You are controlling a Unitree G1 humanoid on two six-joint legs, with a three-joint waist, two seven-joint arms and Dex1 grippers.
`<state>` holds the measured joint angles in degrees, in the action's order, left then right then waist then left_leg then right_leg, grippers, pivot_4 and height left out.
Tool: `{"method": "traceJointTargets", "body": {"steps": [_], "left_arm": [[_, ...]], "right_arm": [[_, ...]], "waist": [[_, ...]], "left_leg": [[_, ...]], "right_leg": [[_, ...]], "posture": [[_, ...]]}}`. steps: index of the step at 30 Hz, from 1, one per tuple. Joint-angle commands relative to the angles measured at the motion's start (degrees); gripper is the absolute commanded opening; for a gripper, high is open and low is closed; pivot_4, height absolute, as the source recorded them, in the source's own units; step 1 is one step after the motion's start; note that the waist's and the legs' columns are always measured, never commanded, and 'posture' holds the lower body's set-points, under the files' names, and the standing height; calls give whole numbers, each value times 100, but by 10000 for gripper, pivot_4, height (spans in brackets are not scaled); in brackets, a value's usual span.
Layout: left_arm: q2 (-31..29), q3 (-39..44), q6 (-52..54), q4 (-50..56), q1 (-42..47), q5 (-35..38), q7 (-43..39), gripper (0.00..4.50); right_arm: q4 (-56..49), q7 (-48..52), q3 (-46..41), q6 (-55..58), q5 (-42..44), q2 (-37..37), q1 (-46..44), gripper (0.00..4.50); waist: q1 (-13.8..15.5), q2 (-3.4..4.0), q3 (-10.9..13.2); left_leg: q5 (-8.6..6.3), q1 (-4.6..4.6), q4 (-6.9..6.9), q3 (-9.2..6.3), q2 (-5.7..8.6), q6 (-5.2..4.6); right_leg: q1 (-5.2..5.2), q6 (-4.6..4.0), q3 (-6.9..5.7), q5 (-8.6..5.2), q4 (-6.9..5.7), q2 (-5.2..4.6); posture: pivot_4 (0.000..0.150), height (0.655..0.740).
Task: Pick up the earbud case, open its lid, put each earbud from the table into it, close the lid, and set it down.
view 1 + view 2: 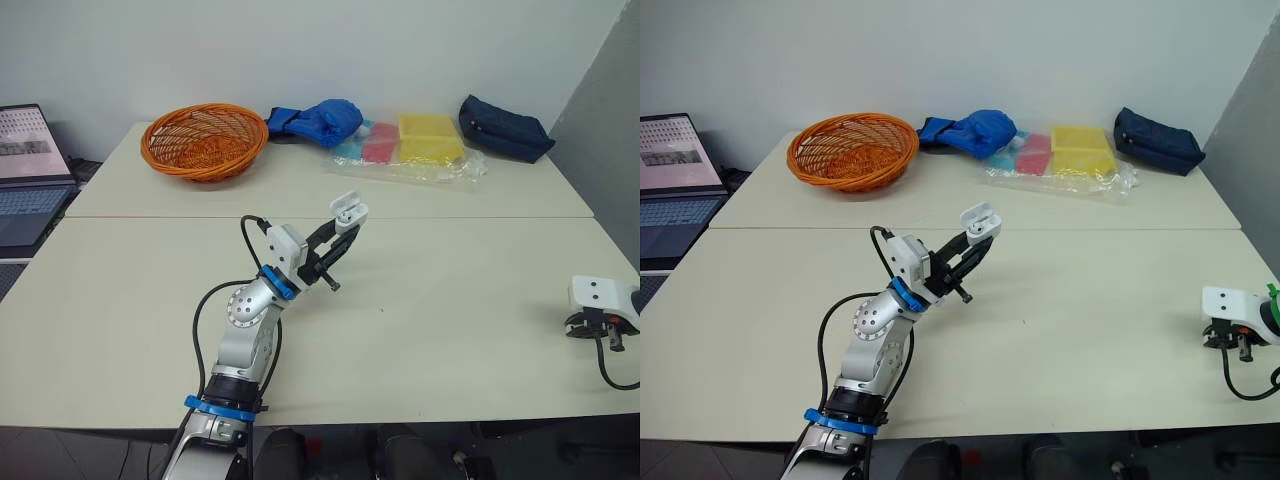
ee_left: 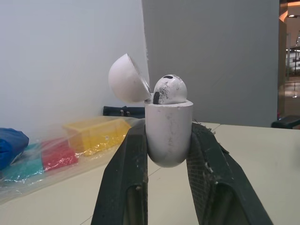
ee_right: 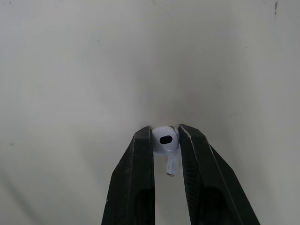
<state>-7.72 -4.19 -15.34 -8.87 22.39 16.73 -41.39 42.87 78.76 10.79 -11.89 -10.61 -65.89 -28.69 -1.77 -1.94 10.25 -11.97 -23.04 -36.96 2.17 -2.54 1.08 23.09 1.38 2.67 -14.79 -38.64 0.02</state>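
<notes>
1. Right, the left gripper (image 1: pixel 345 228) is clamped on the case (image 2: pixel 168 140), one finger on each side. It holds the case up off the table (image 1: pixel 450 300) near centre, with the arm coming in from 7 o'clock.
2. The left wrist view gives the close detail: the lid (image 2: pixel 127 78) is hinged open and tipped back. One earbud (image 2: pixel 169 89) sits in the case with its head above the rim. Cannot tell about the other slot.
3. The head views give the case as a small white shape with the lid up, and the fingers aim toward 1 o'clock.
4. In the right wrist view, the right gripper (image 3: pixel 165 133) pinches the second earbud (image 3: pixel 165 140) by its head. The stem hangs between the fingers, with bare table behind.
5. The head views place that gripper at 4 o'clock, low by the table's near right edge and well apart from the case. Cannot tell whether the second earbud touches the table.
6. At the far side of the table there is a basket (image 1: pixel 205 140) at 11 o'clock and a blue bag (image 1: pixel 320 122) at 12. Plastic-wrapped coloured packs (image 1: pixel 410 145) lie just past 12, and a dark pouch (image 1: pixel 505 128) is at 1.
7. A laptop (image 1: pixel 30 170) sits open at 10 o'clock, beyond the table's left edge.
</notes>
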Motion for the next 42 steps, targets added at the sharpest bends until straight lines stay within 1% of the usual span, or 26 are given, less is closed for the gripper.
{"method": "traceJointTargets", "body": {"steps": [1, 3, 6, 7, 9, 11, 12, 13, 14, 15, 17, 18, 20, 23, 26, 35, 38, 42], "left_arm": [[-6, 18, -39, 248, 36, 45, 16, 7483], [7, 15, -49, 210, 79, 42, 13, 7483], [10, 29, -61, 139, 145, 60, -15, 7483], [11, 41, -70, 93, 169, 80, -39, 7483], [14, 64, -86, 33, 194, 105, -81, 7483], [30, 117, -30, -28, 284, 169, -79, 7483], [25, 134, -23, -57, 315, 188, -87, 7483], [20, 132, -9, -65, 333, 208, -109, 7483], [12, 129, -10, -80, 342, 222, -132, 7483], [14, 121, 19, -72, 350, 250, -152, 7483], [41, 113, 163, -69, 396, 377, -214, 7483], [64, 99, 247, -79, 447, 446, -270, 7483], [100, 83, 395, -78, 530, 542, -364, 7483], [114, 91, 529, -60, 575, 608, -456, 7483], [116, 83, 599, -46, 591, 627, -538, 7483], [178, 80, 652, -1, 585, 600, -537, 7483], [181, 81, 670, 62, 555, 606, -535, 7483], [159, 94, 693, 114, 524, 618, -542, 7483]], "right_arm": [[5, -16, 13, 53, -45, 15, 70, 3977], [-201, 7, -131, 294, 160, 80, 32, 3977], [-919, 391, -388, 1209, 759, 266, -55, 3977], [-1513, 187, -713, 2079, 1341, 623, -274, 3977], [-2301, -149, -1133, 3202, 1998, 1064, -495, 3977], [-3891, -1394, -1932, 4757, 3226, 2055, -839, 3977], [-4451, -1851, -2202, 5290, 3601, 2397, -920, 3977], [-4986, -2284, -2450, 5693, 3969, 2730, -954, 3977], [-5293, -2542, -2582, 5934, 4146, 2907, -944, 3977], [-5610, -2844, -2703, 6155, 4339, 3117, -923, 3977], [-6252, -3345, -2626, 6216, 4514, 3525, -818, 3977], [-6428, -3659, -2462, 6039, 4377, 3799, -822, 3977], [-6624, -4154, -2198, 5874, 4251, 4212, -874, 3977], [-6738, -4518, -1974, 5842, 4237, 4499, -904, 3977], [-6765, -4746, -1765, 5784, 4239, 4699, -920, 3977], [-6798, -5046, -1425, 5574, 4164, 4843, -746, 3977], [-6710, -4969, -1297, 5445, 4012, 4704, -634, 3977], [-6684, -4961, -1262, 5393, 4014, 4589, -547, 3977]], "waist": [[0, 0, 0], [-3, 0, 0], [-46, -1, 1], [-51, -1, 1], [-127, 1, 4], [-145, 10, 10], [-145, 12, 12], [-125, 16, 12], [-108, 17, 11], [-33, 16, 10], [38, 14, 8], [74, 15, 8], [80, 15, 8], [56, 15, 8], [43, 15, 8], [18, 15, 8], [17, 15, 8], [16, 15, 8]], "left_leg": [[0, 0, 0, 0, 0, 0], [0, 0, 1, -1, -1, 0], [0, 0, 2, -1, -4, 0], [0, 1, 3, -5, -4, 0], [0, 5, 5, -11, -8, 1], [0, 6, 8, -24, -5, 1], [1, 4, 6, -29, -11, 3], [1, 2, 10, -36, -12, 3], [1, -4, 13, -41, -15, 4], [1, -10, 13, -43, -17, 4], [0, -34, 15, -48, -23, 5], [0, -38, 16, -50, -23, 5], [-2, -97, 8, -38, -13, 7], [-3, -112, 2, -35, -2, 6], [-2, -115, 0, -33, -2, 5], [-2, -115, 2, -32, -11, 5], [-2, -116, 1, -33, -11, 5], [-2, -116, 1, -31, -11, 5]], "right_leg": [[0, 0, 0, 0, 0, 0], [0, 0, 0, 0, 0, 0], [4, 5, 5, 4, -2, 3], [6, 13, 7, 9, -7, 4], [9, 15, 10, 11, -17, 11], [11, 15, 5, 11, -29, 14], [15, 14, 4, 12, -33, 23], [16, 11, -2, 10, -34, 26], [17, 2, -11, 5, -35, 31], [17, -2, -15, 1, -32, 31], [19, -9, -38, -6, -13, 33], [19, -10, -40, -6, -9, 32], [61, 2, -37, 0, 6, -1], [82, 24, -29, 6, 6, -8], [86, 27, -34, 6, 2, -3], [96, 18, -34, 3, -8, 21], [96, 19, -32, 3, -8, 20], [96, 19, -32, 3, -7, 20]], "posture": [[1500, 7400], [1500, 7400], [1500, 7400], [1500, 7400], [1500, 7400], [1500, 7400], [1500, 7400], [1500, 7400], [1500, 7400], [1500, 7400], [1500, 7400], [1500, 7400], [1500, 7400], [1500, 7400], [1500, 7400], [1500, 7400], [1500, 7400], [1500, 7400]]}}
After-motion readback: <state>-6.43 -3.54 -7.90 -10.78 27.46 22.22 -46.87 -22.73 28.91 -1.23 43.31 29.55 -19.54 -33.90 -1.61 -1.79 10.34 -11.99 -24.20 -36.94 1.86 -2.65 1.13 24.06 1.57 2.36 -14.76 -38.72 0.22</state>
